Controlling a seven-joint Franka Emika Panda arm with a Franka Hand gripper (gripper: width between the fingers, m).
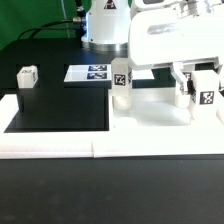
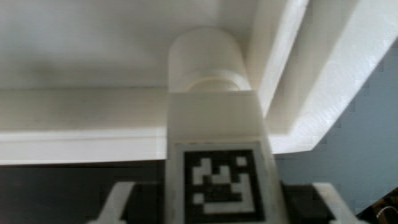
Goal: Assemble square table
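Mostly blk bench (image 1: 100,195), white rails (image 1: 60,147), leg (image 2: 217,150) gripped

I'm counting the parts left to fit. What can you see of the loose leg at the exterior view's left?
The leg is a small white block, plastic by its look, with a black-and-white tag on it that is too small to read. It sits alone on the dark table with nothing touching it. I cannot tell whether it stands upright or lies on its side.

There are four legs (image 1: 27,77) (image 1: 121,85) (image 1: 184,88) (image 1: 207,92), one large square white plate (image 1: 165,42), one marker board (image 1: 92,73) and one robot arm (image 1: 105,22).
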